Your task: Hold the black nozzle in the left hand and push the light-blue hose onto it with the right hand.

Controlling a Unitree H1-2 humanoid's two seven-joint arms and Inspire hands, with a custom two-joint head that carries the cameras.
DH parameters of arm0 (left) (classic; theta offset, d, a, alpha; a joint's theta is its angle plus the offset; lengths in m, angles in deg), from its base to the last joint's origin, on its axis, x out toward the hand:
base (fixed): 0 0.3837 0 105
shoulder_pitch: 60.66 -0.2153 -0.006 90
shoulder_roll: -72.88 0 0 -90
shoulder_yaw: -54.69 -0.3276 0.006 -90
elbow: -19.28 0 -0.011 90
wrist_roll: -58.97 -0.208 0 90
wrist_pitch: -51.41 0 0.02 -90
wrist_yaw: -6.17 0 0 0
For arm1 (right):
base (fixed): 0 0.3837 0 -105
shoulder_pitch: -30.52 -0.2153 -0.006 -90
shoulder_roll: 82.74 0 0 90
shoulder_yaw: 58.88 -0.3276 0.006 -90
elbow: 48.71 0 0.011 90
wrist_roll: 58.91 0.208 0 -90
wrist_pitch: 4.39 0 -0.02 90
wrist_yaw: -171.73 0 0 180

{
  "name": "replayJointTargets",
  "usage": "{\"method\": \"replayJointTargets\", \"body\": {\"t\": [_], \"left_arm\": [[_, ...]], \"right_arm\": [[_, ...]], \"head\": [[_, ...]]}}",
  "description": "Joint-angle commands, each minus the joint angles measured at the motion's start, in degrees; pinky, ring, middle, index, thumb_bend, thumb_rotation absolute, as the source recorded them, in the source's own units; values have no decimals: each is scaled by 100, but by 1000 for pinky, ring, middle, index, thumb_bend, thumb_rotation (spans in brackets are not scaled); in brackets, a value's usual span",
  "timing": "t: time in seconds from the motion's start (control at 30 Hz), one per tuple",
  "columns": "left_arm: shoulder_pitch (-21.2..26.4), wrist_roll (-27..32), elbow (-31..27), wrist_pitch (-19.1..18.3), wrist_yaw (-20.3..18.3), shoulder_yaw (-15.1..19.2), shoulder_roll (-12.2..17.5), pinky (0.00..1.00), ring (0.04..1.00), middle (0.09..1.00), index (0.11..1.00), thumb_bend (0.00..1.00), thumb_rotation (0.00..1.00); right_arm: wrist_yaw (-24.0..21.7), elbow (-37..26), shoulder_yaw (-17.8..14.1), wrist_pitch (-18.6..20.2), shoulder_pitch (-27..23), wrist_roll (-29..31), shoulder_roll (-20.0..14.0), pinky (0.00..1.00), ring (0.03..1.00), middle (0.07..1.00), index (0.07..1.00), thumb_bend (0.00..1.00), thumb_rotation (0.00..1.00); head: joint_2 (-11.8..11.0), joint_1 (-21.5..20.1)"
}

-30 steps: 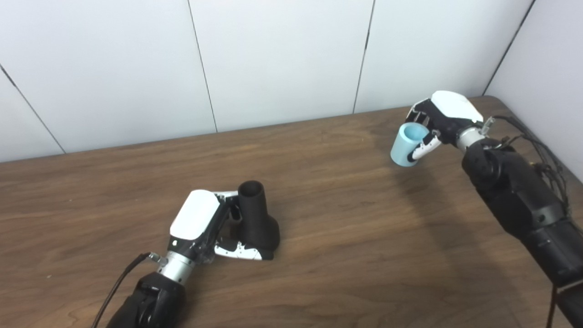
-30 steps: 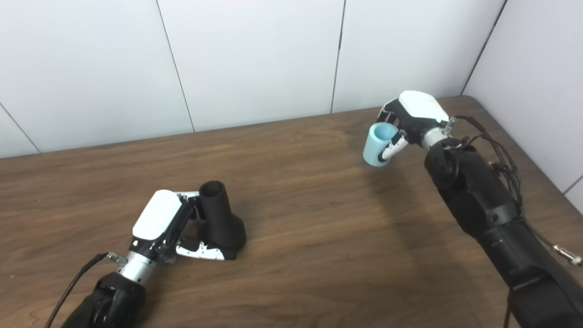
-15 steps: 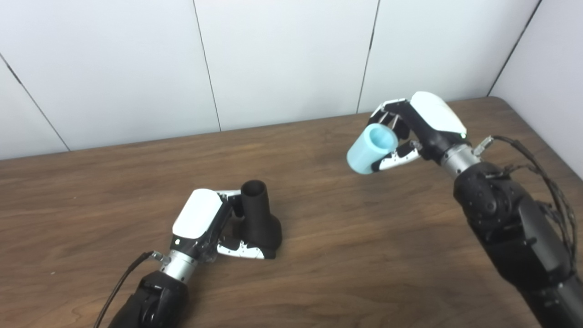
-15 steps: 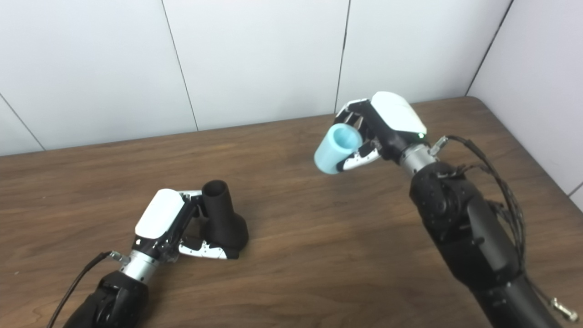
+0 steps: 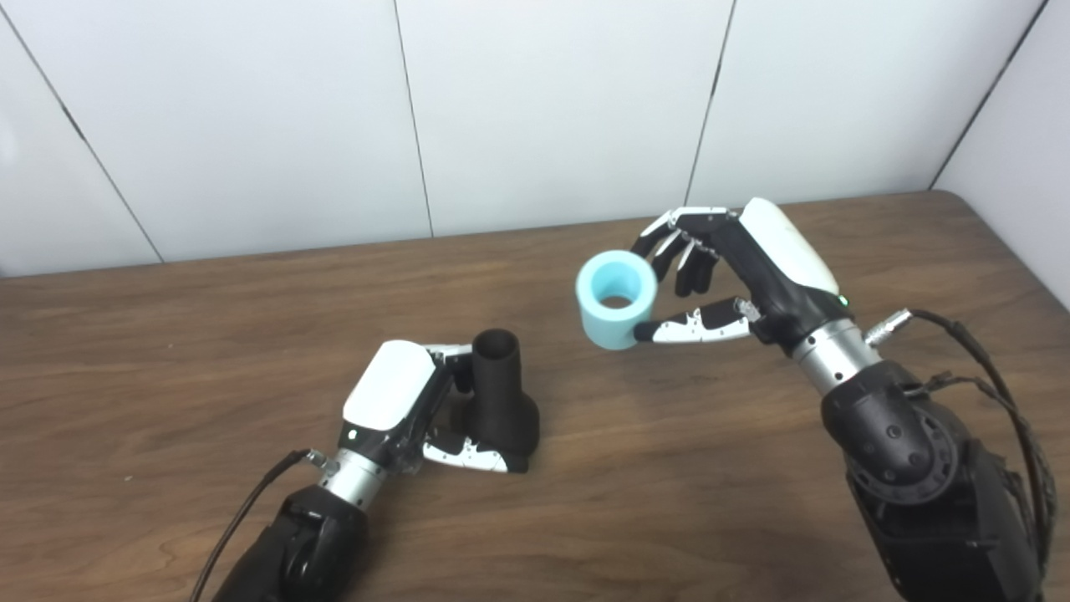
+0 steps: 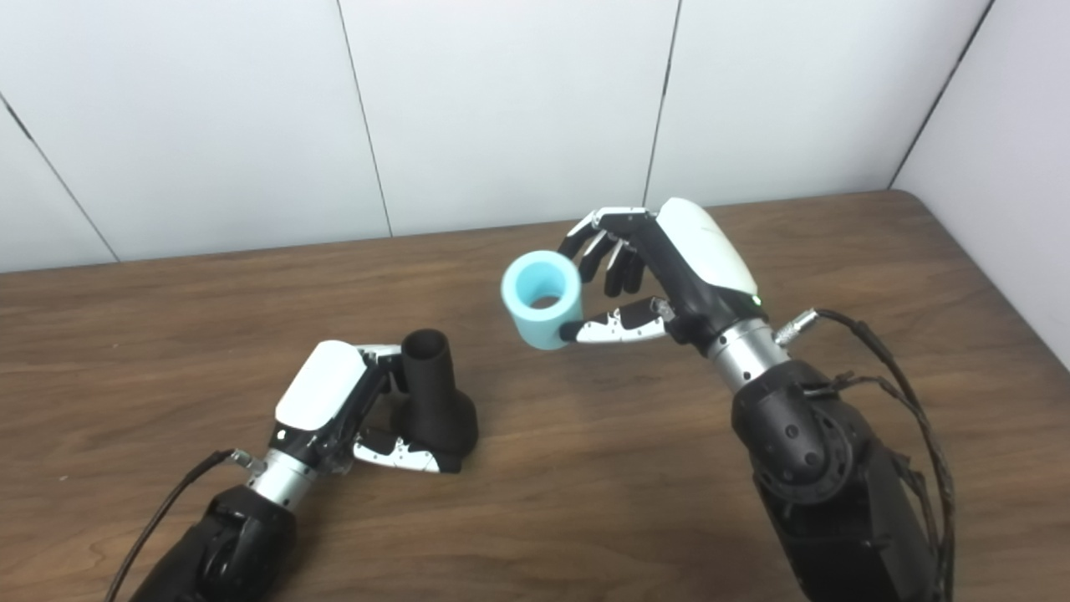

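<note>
The black nozzle [image 5: 500,401] stands upright on the wooden table [image 5: 167,334], narrow open end up and wide base down. My left hand [image 5: 401,410] is shut on it, thumb across the base and fingers behind the neck. The light-blue hose [image 5: 616,298], a short thick tube with its open end facing the cameras, hangs in the air up and to the right of the nozzle. My right hand [image 5: 736,272] is partly open beside it, the tips of thumb and forefinger at its edge. A clear gap separates hose and nozzle.
White wall panels [image 5: 543,109] rise along the far edge of the table, and another wall [image 5: 1028,125] closes the right side. A black cable [image 5: 995,393] loops off my right forearm.
My right hand has carried the hose from the far right corner leftward and toward the nozzle, turning its opening toward the cameras. The left hand and nozzle stay put; the camera shifted slightly.
</note>
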Motion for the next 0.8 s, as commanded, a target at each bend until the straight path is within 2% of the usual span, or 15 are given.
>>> {"method": "replayJointTargets", "body": {"t": [0.0, 0.1, 0.33, 0.77], "left_arm": [[-1017, -209, 690, -257, -178, -418, -140, 368, 472, 468, 491, 478, 0], [-1019, -248, 654, -284, -211, -438, -159, 370, 477, 488, 487, 478, 0], [-1004, -317, 602, -438, -266, -505, -173, 350, 446, 450, 500, 476, 0], [-979, -326, 606, -448, -164, -565, -135, 350, 458, 466, 497, 477, 0]], "right_arm": [[98, -240, -58, -181, -223, 20, 15, 297, 356, 485, 569, 505, 0], [111, -206, -22, -221, -255, 24, 102, 281, 352, 483, 569, 505, 0], [95, -242, 79, -235, -385, 3, 223, 229, 339, 475, 571, 503, 0], [62, -273, 108, -237, -487, -56, 197, 240, 343, 479, 569, 504, 0]], "head": [[14, 18], [23, 43], [35, 88], [25, 65]]}}
